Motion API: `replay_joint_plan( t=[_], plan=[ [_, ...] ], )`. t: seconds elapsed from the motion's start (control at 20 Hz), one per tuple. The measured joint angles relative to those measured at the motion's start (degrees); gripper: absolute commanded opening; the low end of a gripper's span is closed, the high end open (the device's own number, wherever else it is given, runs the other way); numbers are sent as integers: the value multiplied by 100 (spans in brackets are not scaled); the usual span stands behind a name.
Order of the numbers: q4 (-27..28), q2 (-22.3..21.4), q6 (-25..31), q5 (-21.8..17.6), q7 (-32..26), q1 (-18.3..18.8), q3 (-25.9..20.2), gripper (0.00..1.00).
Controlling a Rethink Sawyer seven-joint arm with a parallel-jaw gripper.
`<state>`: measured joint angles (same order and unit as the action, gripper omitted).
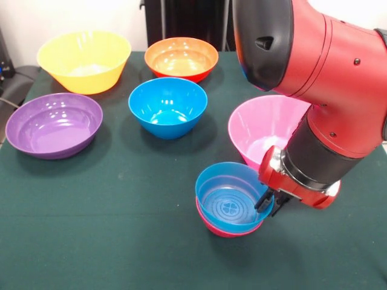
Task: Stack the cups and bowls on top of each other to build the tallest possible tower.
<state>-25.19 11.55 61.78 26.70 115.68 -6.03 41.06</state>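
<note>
On green table (91,241), front view only. Arm (326,72) comes down from upper right, big red elbow/link filling top right corner, black wrist section below it, red head angled down and to pic-left. Gripper (266,203) sits low, just at the right rim of the tower (230,208). Black fingertips (263,202) straddle or touch that rim; can't tell if they're clamped on it or loose, too small and dark to read.

Tower = small blue bowl (228,196) w/ ringed base nested in small magenta-red bowl (227,228), only a red lip showing under it. Blue one tilted a bit, rim higher on fingertip side. Both directly pic-left of fingertips, touching or nearly so.

Pink bowl (266,124) just above/behind fingers, partly hidden by wrist, close to tower's far rim. Medium blue bowl (167,106) well apart, up and pic-left of fingers, standing alone upright. Orange-red bowl (181,58) beyond that. Yellow bowl (84,60) and purple bowl (53,124) farthest off to pic-left, all upright, apart from each other.
</note>
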Motion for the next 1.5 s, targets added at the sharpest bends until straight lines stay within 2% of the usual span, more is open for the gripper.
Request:
replay_joint_plan(
  t=[0.95, 1.5],
  plan=[
    [575, 334, 10, -7, 0, 77, 513, 0],
    [570, 332, 8, -7, 0, 78, 523, 0]
  ],
)
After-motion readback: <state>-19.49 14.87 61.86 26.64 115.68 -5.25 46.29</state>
